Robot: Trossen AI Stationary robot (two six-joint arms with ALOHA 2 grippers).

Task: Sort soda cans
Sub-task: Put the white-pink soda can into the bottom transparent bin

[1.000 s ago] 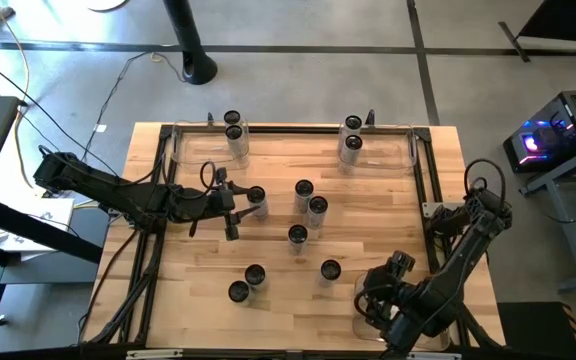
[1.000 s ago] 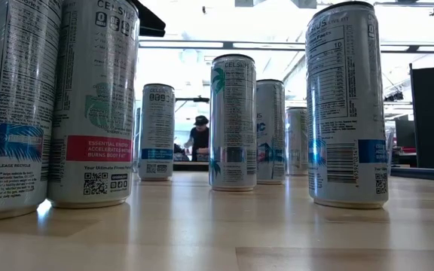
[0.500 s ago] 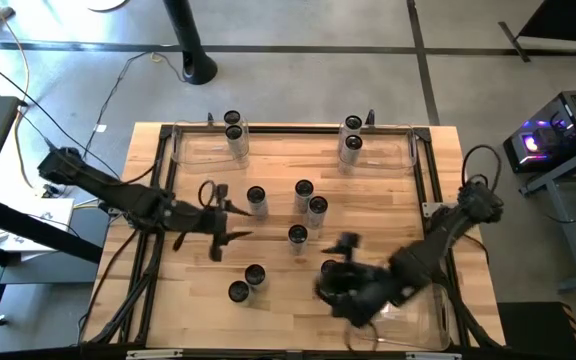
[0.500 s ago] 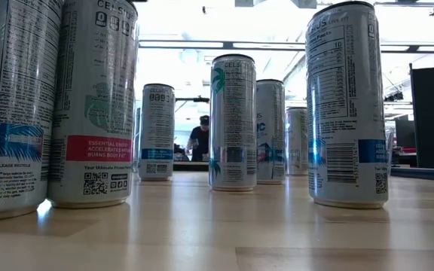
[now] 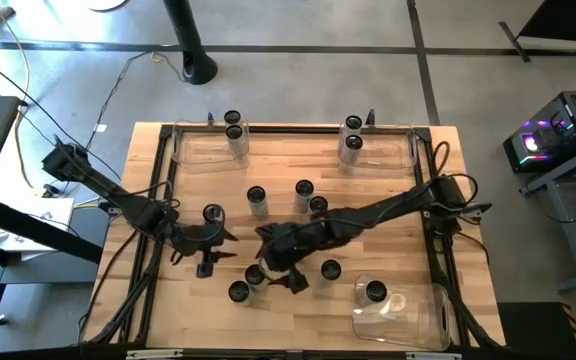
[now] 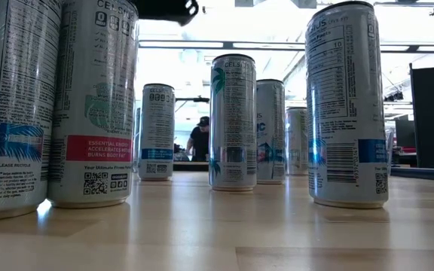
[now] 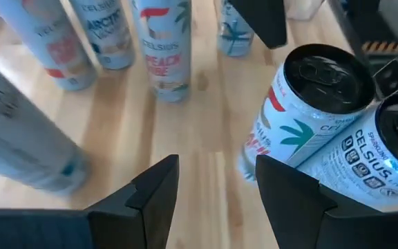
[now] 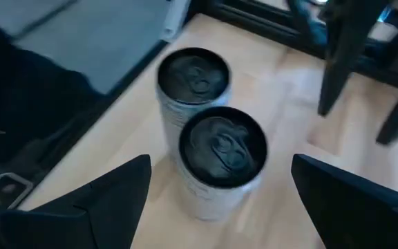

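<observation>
A: Why is the right hand stretched so far across the counter?

B: It looks to be going for the pair of soda cans near the front edge. Its fingers are spread wide with nothing between them, and the right wrist view shows two cans standing touching each other, framed between those fingers. I'd judge it's lining up on the nearer one.

A: And the left hand?

B: Hovering just beside that spot, fingers partly apart, holding nothing. One can stands close by its arm.

A: Where are the rest?

B: A few stand loose in the middle. Two sit in the clear bin at the far left, two in the far right bin, and one is in the bin at the front right corner. So the sorting seems partly done.

A: The surface?

B: Pale wood planks inside a dark frame. Beyond is grey concrete floor, cables, a black pole base, and a lit machine at the right. The low view shows a bright room with a person far behind the cans
</observation>
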